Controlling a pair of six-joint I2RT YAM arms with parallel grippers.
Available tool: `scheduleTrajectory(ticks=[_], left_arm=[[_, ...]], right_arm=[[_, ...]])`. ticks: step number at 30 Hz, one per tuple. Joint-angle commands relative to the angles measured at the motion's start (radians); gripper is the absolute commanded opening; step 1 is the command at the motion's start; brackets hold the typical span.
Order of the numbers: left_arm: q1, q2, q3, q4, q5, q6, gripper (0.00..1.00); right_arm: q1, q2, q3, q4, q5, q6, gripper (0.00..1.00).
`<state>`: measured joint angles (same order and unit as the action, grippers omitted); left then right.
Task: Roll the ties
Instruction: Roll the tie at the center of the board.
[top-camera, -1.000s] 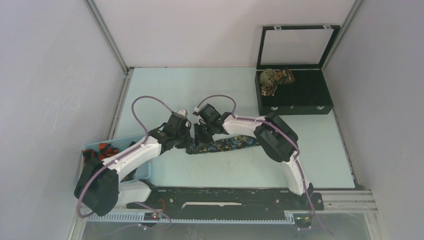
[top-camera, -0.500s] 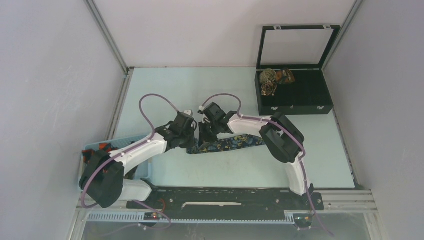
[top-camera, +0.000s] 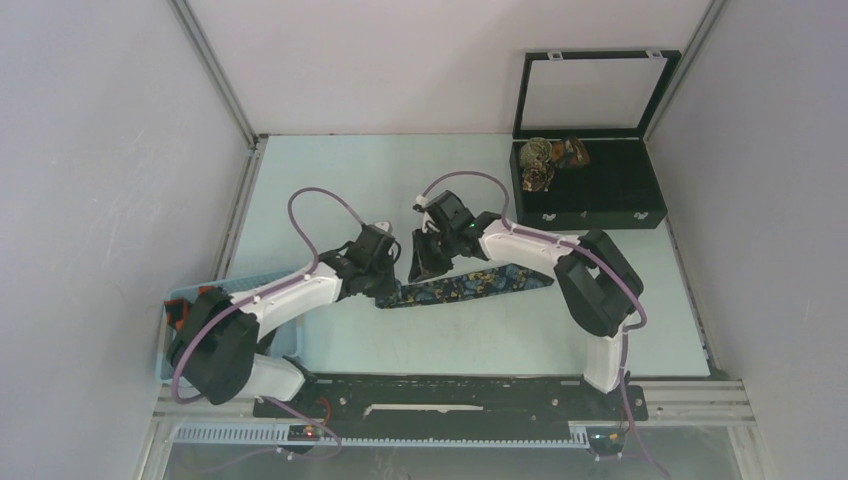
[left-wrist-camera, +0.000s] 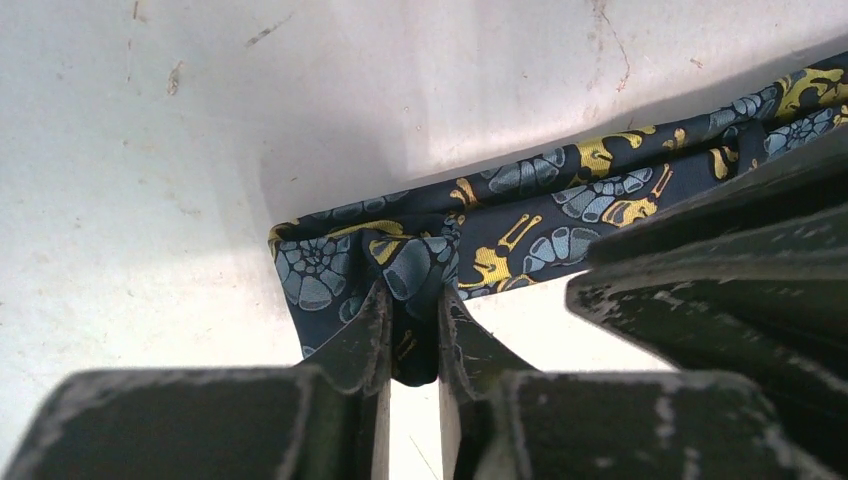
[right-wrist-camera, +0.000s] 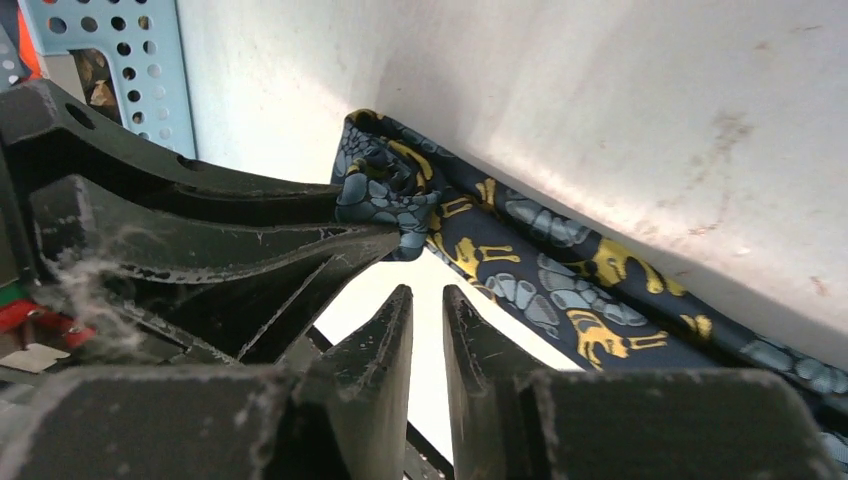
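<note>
Rolled ties (top-camera: 538, 153) in black case (top-camera: 590, 216)

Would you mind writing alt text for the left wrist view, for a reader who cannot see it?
The left gripper pinches the folded end of the navy tie, patterned in yellow and pale blue, on a scuffed white table. A dark, scuffed robot part crowds the right side.
</note>
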<state>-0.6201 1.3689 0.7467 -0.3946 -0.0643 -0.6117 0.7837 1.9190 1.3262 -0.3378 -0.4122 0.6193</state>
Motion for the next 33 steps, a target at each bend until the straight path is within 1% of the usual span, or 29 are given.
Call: scheduleTrajectory(ticks=[1,4,8,11,16,20,22,24,29,33], left_arm=[[-0.014,0.02,0.03,0.026,0.046,-0.012,0.23],[-0.023,0.021,0.033,0.034,0.057,-0.01,0.34],[-0.031,0.026,0.041,0.034,0.084,-0.002,0.44],[-0.033,0.024,0.041,0.036,0.097,-0.002,0.47],[-0.033,0.01,0.028,0.07,0.136,-0.012,0.48],[-0.033,0.005,0.016,0.095,0.153,-0.018,0.45],[-0.033,0.003,0.013,0.101,0.152,-0.019,0.4],[-0.033,0.001,0.009,0.106,0.15,-0.022,0.38],[-0.032,-0.017,0.002,0.106,0.136,-0.028,0.29],[-0.03,-0.026,-0.004,0.107,0.127,-0.028,0.2]], right_arm=[[-0.021,-0.055,-0.01,-0.02,0.021,-0.036,0.22],[-0.026,-0.055,-0.014,-0.02,0.021,-0.038,0.24],[-0.025,-0.053,-0.014,-0.018,0.018,-0.035,0.26],[-0.025,-0.053,-0.014,-0.015,0.017,-0.033,0.27],[-0.024,-0.057,-0.013,-0.014,0.013,-0.03,0.29],[-0.023,-0.059,-0.014,-0.016,0.008,-0.033,0.29],[-0.019,-0.06,-0.015,-0.018,0.007,-0.034,0.3],[-0.015,-0.057,-0.013,-0.018,0.007,-0.036,0.3],[0.002,-0.045,-0.014,-0.021,0.011,-0.035,0.32],[0.013,-0.034,-0.014,-0.021,0.014,-0.029,0.32]])
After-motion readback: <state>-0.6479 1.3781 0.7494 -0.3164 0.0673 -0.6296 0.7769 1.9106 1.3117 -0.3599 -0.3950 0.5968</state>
